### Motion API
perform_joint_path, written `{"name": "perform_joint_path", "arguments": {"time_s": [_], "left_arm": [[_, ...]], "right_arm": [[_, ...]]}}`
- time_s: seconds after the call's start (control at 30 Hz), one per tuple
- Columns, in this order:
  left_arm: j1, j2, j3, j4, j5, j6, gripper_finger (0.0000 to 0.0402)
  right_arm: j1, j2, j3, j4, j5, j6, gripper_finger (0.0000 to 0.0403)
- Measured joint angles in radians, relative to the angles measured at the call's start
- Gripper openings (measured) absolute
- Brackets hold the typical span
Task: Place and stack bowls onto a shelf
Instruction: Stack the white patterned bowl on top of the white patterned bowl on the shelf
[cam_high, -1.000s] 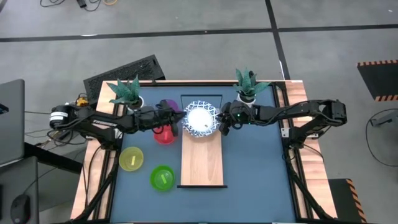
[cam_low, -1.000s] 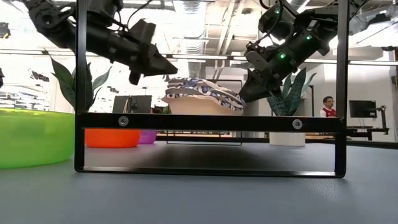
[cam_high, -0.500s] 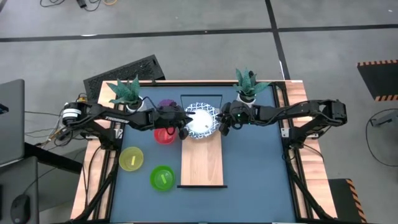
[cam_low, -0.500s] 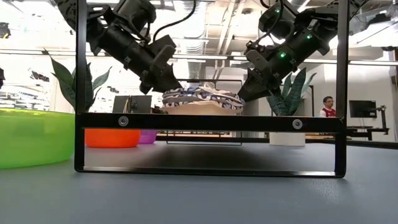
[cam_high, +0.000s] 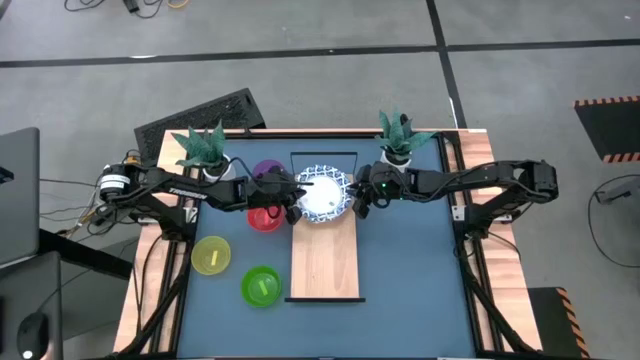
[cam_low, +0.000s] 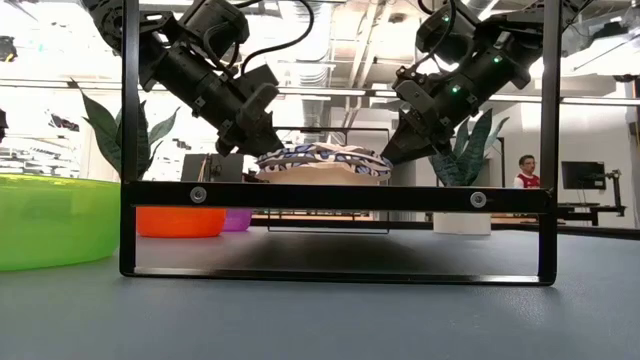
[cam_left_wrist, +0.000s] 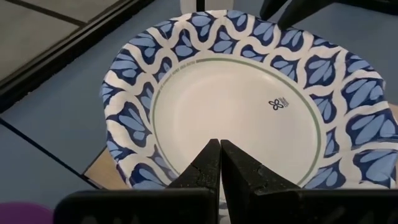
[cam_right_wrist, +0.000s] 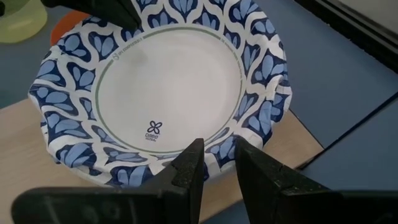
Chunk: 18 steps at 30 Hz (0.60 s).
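A: Start at the left. What lies there?

B: The yellow bowl (cam_high: 211, 256) and green bowl (cam_high: 262, 286) sit on the blue table (cam_high: 410, 260), left of the shelf (cam_high: 325, 260). Farther back are the red bowl (cam_high: 263, 218) and purple bowl (cam_high: 266, 171), with a plant pot (cam_high: 205, 150) behind them.

A: And the left gripper (cam_left_wrist: 219, 163)?

B: It is at the left rim of the patterned bowl (cam_high: 322, 192), fingers pressed together. In its wrist view the tips meet over the near rim, and I cannot tell whether any rim is caught between them.

A: Where is that bowl?

B: On the far end of the shelf. It looks like thin paper: light, soft, its rim already buckled and wavy. I'd hold it gently by the rim; a hard squeeze would crease it, and a nudge would slide it on the smooth wood.

A: The right side?

B: The right gripper (cam_right_wrist: 214, 158) pinches the opposite rim, one finger inside, one outside. A second plant pot (cam_high: 400, 140) stands just behind that arm. The shelf's black frame (cam_low: 335, 195) and the red bowl crowd the left arm's way out.
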Motion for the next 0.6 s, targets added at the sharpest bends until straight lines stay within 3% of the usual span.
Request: {"name": "perform_joint_path", "arguments": {"time_s": [0.6], "left_arm": [[-0.001,0.0,-0.001,-0.02,-0.004,-0.002,0.0]], "right_arm": [[0.001,0.0,0.0,-0.003,-0.004,-0.015,0.0116]]}}
